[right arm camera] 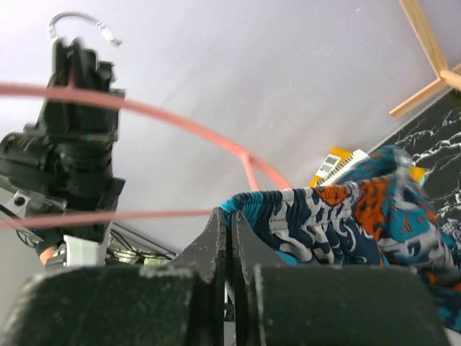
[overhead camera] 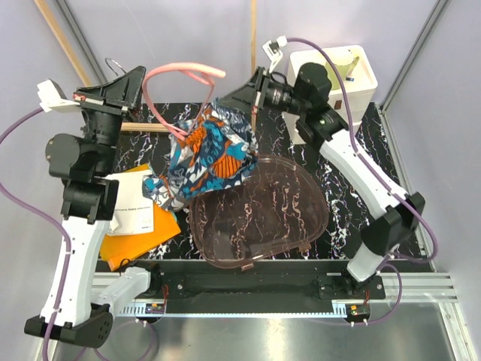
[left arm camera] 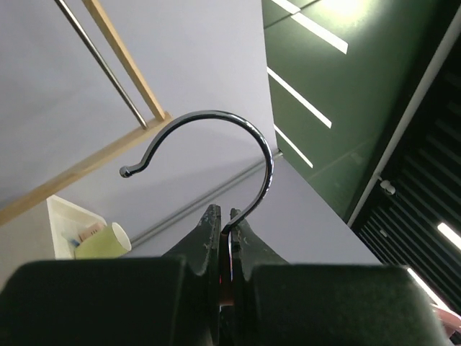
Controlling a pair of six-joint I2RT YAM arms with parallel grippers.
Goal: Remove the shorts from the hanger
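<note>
The salmon-pink hanger is held up at the back of the table by its dark metal hook. My left gripper is shut on the hook's stem. The printed blue, teal and orange shorts hang below the hanger in the air above the table. One hanger arm runs down into the fabric. My right gripper is shut on the waistband edge of the shorts. The pink hanger wire passes just behind that waistband.
A clear pinkish plastic tray lies on the black marbled table in front of the shorts. An orange folder with papers lies at the left. A white bin holding a yellow cup stands back right. Wooden rods lean at the back.
</note>
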